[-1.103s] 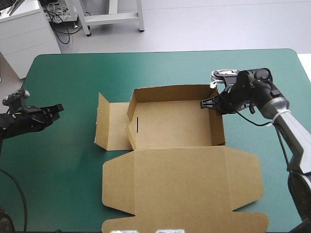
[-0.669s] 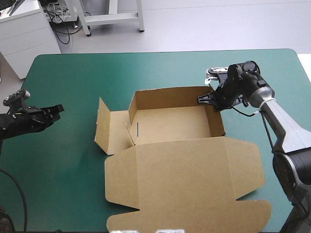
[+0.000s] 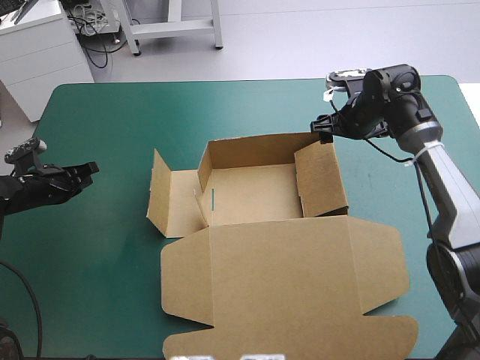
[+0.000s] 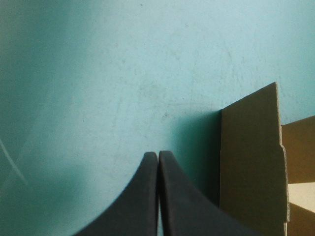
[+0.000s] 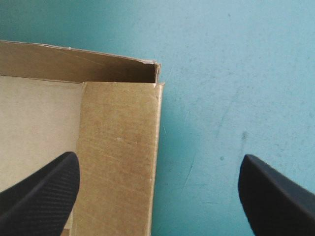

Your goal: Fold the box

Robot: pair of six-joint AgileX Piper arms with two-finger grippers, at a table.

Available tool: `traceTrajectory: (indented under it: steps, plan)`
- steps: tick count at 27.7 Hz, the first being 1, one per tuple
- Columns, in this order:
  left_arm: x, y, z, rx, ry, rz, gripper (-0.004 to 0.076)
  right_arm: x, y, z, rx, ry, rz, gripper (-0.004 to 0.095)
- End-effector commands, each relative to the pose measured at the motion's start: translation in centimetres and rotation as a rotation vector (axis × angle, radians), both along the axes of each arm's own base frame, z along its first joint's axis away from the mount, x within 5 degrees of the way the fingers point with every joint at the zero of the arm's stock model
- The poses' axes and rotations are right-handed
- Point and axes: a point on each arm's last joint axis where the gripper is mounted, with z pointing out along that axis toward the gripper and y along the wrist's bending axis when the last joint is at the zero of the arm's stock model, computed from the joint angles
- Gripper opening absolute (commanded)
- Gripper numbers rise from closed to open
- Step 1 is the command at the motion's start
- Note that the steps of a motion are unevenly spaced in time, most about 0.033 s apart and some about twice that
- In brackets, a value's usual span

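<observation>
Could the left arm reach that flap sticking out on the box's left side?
Probably yes: only bare teal-green cover lies between the shut left gripper and the side flap, with nothing in the way.

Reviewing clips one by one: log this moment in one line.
box: open tray, right wall leaning inward, lid flat | left gripper: shut, left of box, not touching | right gripper: open, over far right corner
</observation>
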Motion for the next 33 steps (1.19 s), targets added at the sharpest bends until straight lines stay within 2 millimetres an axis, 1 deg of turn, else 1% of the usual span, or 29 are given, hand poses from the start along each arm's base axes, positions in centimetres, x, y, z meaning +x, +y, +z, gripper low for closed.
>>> traceTrajectory:
  steps: [1, 4, 5, 7, 10, 12, 16, 21, 24, 27, 32, 33]
  plan:
    - [-0.1, 0.0, 1.9, -0.003, -0.084, 0.031, -0.0032, -3.2, -0.8, 5.0, 0.059, -0.126, -0.001, 0.0811]
    - [-0.2, -0.1, 1.9, -0.005, -0.075, 0.021, -0.0032, -4.9, -1.1, 6.1, 0.085, -0.146, -0.005, 0.0812]
    - [-0.2, -0.1, 1.9, -0.005, -0.075, 0.021, -0.0032, -5.4, -1.2, 5.9, 0.085, -0.134, -0.005, 0.0812]
    - [-0.2, -0.1, 1.9, -0.005, -0.075, 0.021, -0.0032, -5.8, -1.3, 4.9, 0.077, -0.101, -0.005, 0.0812]
    - [-0.2, -0.1, 1.9, -0.006, -0.074, 0.02, -0.0032, -5.8, -1.3, 2.9, 0.058, -0.034, -0.007, 0.0811]
    - [-0.2, -0.1, 1.9, -0.006, -0.074, 0.02, -0.0032, -5.3, -1.2, 1.6, 0.051, 0.003, -0.004, 0.0811]
    - [-0.2, -0.1, 1.9, -0.006, -0.074, 0.02, -0.0032, -3.7, -0.5, -1.3, 0.052, 0.067, 0.008, 0.0811]
    - [-0.2, -0.1, 1.9, -0.004, -0.076, 0.022, -0.0032, -1.8, 0.8, -5.0, 0.077, 0.194, 0.047, 0.081]
    - [-0.2, -0.1, 1.9, -0.003, -0.077, 0.024, -0.0032, -1.2, 1.3, -6.6, 0.067, 0.25, 0.052, 0.08]
    - [-0.2, -0.1, 1.9, -0.003, -0.077, 0.024, -0.0032, -0.7, 1.4, -7.7, 0.054, 0.285, 0.049, 0.078]
    - [-0.2, -0.1, 1.9, -0.003, -0.077, 0.024, -0.0032, -0.4, 1.5, -8.7, 0.047, 0.315, 0.048, 0.0716]
    - [-0.2, -0.1, 1.9, -0.003, -0.077, 0.024, -0.0032, -0.4, 1.5, -8.8, 0.046, 0.318, 0.048, 0.0691]
